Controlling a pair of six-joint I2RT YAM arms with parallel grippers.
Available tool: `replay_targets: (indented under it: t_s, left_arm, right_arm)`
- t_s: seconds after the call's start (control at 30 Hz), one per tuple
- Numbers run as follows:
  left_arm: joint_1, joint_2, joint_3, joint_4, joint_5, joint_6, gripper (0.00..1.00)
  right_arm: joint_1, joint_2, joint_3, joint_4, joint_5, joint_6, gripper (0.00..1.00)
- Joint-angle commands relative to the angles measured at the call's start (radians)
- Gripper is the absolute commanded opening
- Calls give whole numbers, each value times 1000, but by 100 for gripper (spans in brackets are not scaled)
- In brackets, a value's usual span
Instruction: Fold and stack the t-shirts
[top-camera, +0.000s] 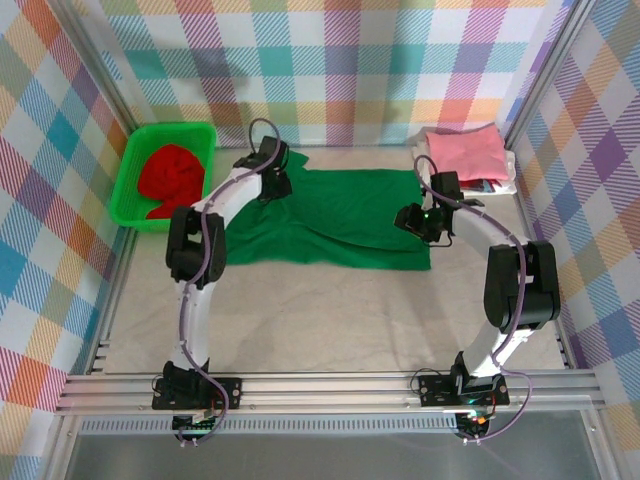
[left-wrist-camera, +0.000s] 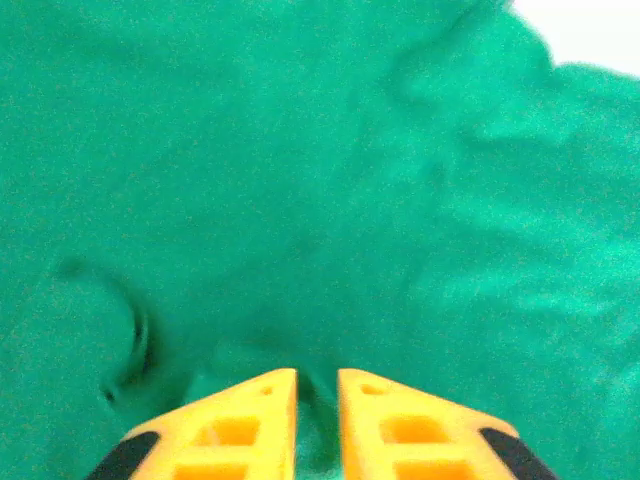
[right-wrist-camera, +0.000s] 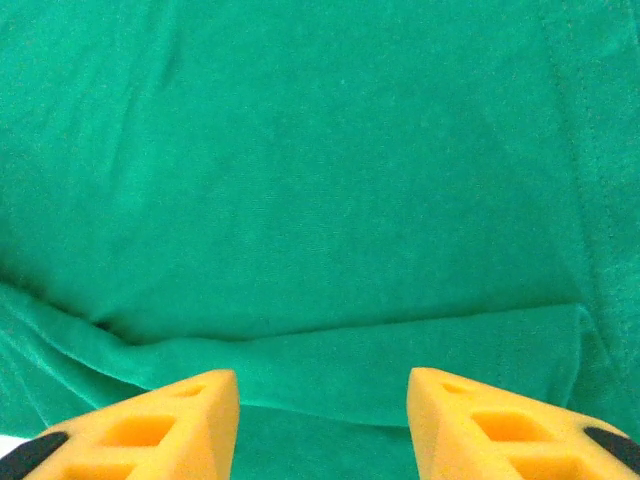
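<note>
Left fingers (left-wrist-camera: 250, 420) are opening above the green shirt (top-camera: 340, 225) while right fingers (right-wrist-camera: 170, 420) are hanging open.

Dark green t-shirt (top-camera: 340, 222) spread flat, frame centre. Left gripper (top-camera: 274, 182) over its upper left corner; right gripper (top-camera: 414, 222) at its right edge. Red t-shirt (top-camera: 172, 172) crumpled in green basket (top-camera: 128, 185), upper left. Pink t-shirt (top-camera: 465, 152) folded, upper right, topping small stack.
</note>
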Motion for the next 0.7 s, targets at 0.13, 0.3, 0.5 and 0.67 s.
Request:
replay_targets:
  t_s: [0.13,0.3,0.5,0.67]
  left_arm:
    - [-45,-43,97,-63,2,64,47]
    - [-44,-308,-253,89,-59,39,52]
    - [-13,-564,-677,193,-102,-23,52]
    - [60,-659,-902,219,-100,-62,52]
  right_arm:
    - [-1,-30,22,-35,17,-15,50]
    - [-1,-32,17,-59,11,-21,50]
    - [-4,-38,-26,-111,79,20,50]
    - [-43,-39,-86,-71,59,87,49]
